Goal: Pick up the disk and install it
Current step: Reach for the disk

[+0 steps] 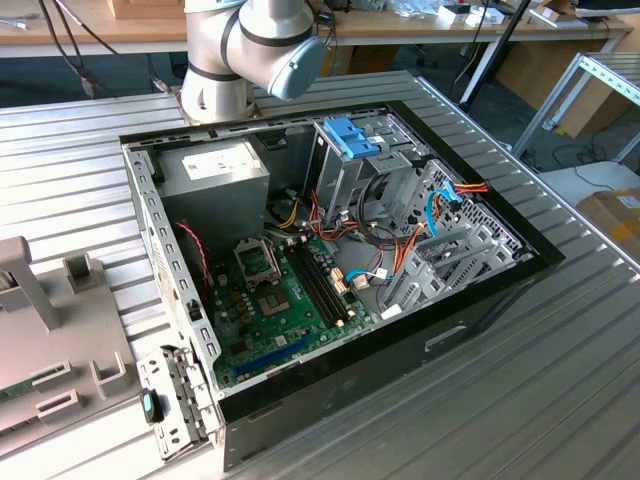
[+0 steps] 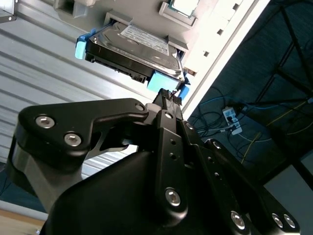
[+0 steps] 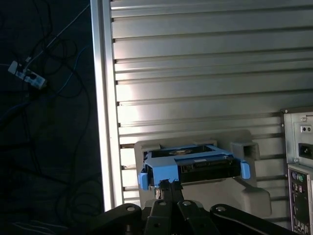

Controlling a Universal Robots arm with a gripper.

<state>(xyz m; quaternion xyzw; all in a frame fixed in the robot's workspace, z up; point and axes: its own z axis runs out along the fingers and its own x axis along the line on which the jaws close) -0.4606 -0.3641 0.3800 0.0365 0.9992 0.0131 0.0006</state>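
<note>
The disk (image 2: 142, 46) is a flat grey metal drive with a white label and light-blue rails. It sits in a pale grey holder (image 3: 244, 196) on the ribbed metal table in both wrist views. My gripper (image 2: 168, 98) is shut, its black fingertips pressed together. Seen in the first wrist view, the gripper (image 3: 169, 185) is left of the disk's middle. Whether the tips touch the disk I cannot tell. The disk stands on its edge in the holder.
The open computer case (image 1: 480, 300) lies on the table, with a motherboard, cables and a metal drive cage topped by a blue latch (image 1: 352, 140). The arm's base (image 1: 250, 50) stands behind the case. The table's edge (image 3: 103, 122) runs close beside the holder, with floor cables beyond.
</note>
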